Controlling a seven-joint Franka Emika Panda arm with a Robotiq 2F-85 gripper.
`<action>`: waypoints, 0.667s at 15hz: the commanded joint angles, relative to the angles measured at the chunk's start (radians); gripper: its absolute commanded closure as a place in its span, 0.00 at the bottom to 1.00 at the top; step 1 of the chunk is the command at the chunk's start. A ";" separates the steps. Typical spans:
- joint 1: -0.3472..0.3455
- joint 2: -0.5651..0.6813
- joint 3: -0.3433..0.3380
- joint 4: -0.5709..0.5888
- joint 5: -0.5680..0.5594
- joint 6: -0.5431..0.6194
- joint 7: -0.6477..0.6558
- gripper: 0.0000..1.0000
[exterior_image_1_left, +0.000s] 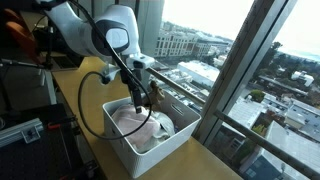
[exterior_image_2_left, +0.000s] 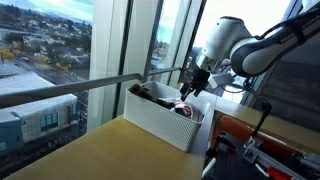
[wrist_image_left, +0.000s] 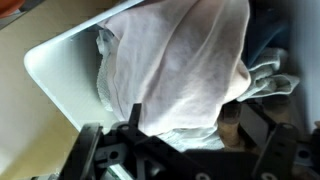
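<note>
A white rectangular bin (exterior_image_1_left: 115, 135) stands on a wooden table by a window and shows in both exterior views (exterior_image_2_left: 160, 125). A pale pinkish-white cloth (exterior_image_1_left: 140, 125) lies bunched inside it. My gripper (exterior_image_1_left: 140, 97) reaches down into the bin (exterior_image_2_left: 190, 88). In the wrist view the cloth (wrist_image_left: 180, 60) fills most of the bin (wrist_image_left: 50, 70), and my gripper (wrist_image_left: 195, 125) hangs just above it with its fingers spread apart. A small brown object (wrist_image_left: 228, 110) sits by the right finger; it also shows in an exterior view (exterior_image_1_left: 155, 95).
The wooden table (exterior_image_2_left: 100, 150) runs along a tall window with a metal rail (exterior_image_2_left: 110, 80). A black cable (exterior_image_1_left: 90, 95) loops from the arm beside the bin. Black and red equipment (exterior_image_2_left: 250, 150) stands next to the bin.
</note>
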 joint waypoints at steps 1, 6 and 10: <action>0.059 0.087 -0.059 0.013 -0.072 0.074 0.134 0.00; 0.085 0.208 -0.085 -0.013 -0.128 0.167 0.296 0.00; 0.076 0.259 -0.087 -0.061 -0.111 0.205 0.375 0.32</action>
